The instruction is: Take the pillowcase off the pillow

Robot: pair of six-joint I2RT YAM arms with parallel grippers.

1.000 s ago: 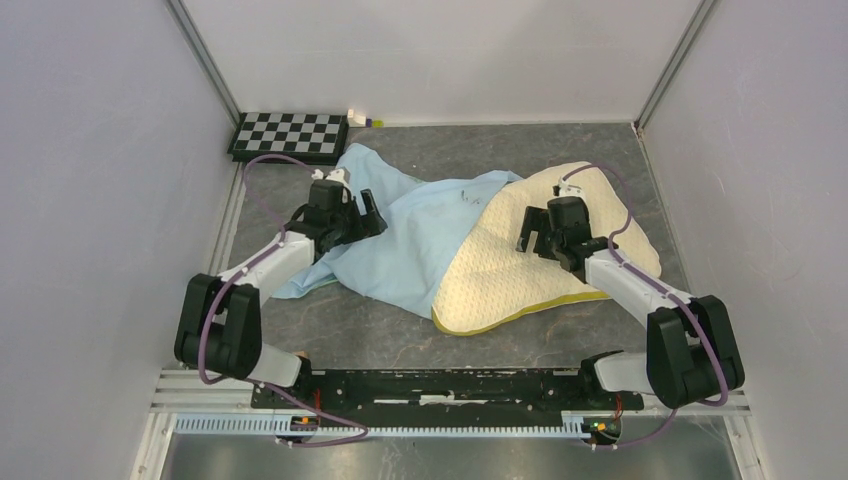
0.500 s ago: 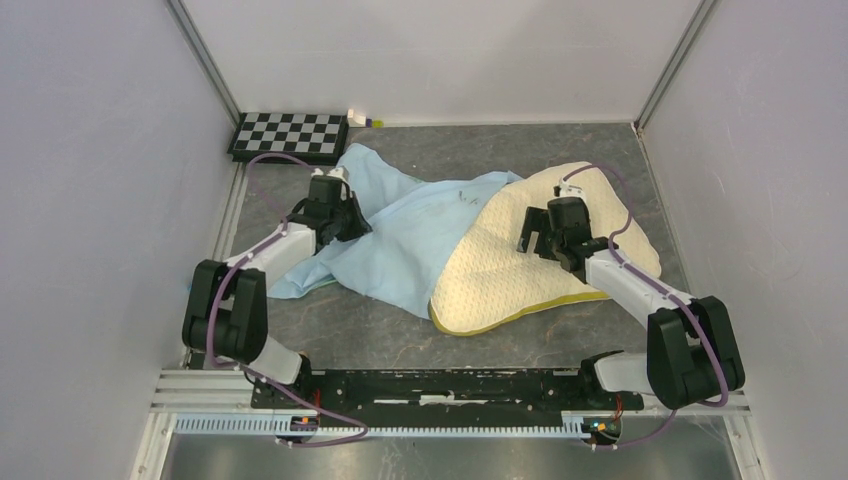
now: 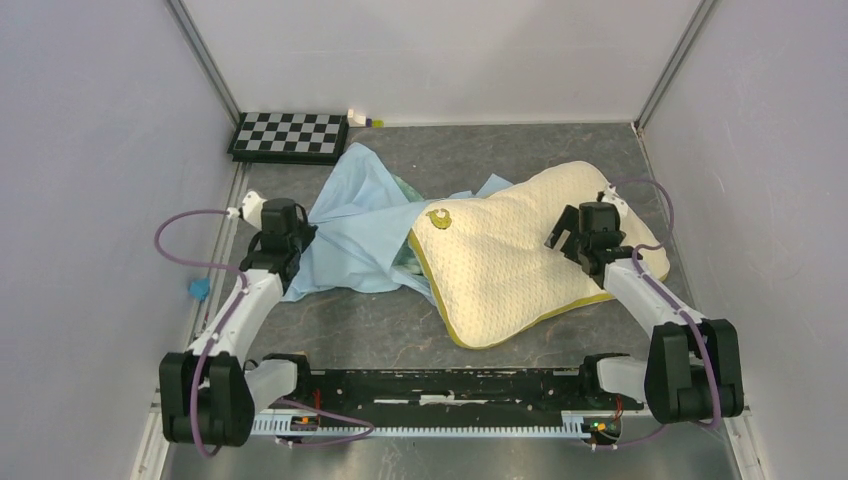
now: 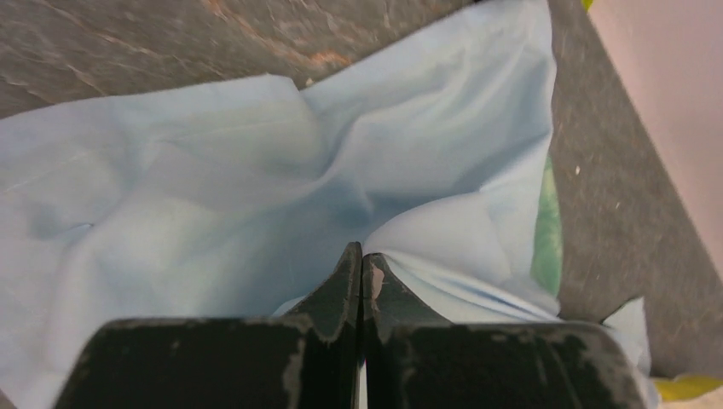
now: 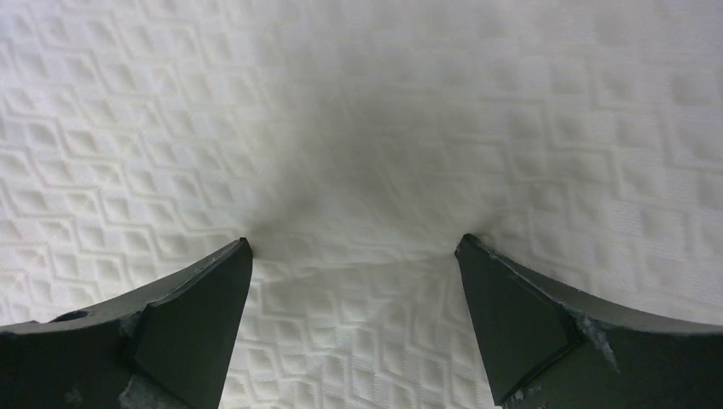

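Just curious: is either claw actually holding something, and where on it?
The left gripper pinches a fold of the pillowcase; the right gripper is open, only pressing on the pillow.

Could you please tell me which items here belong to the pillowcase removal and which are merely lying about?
In the job: pillowcase, pinched by the left gripper; pillow, under the open right gripper.
Lying about: checkerboard at the far left corner; small white-and-green item beside it.

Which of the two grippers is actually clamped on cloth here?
The left gripper: its jaws are shut on a fold of the blue pillowcase. The right gripper is spread open, fingertips resting on the cream pillow.
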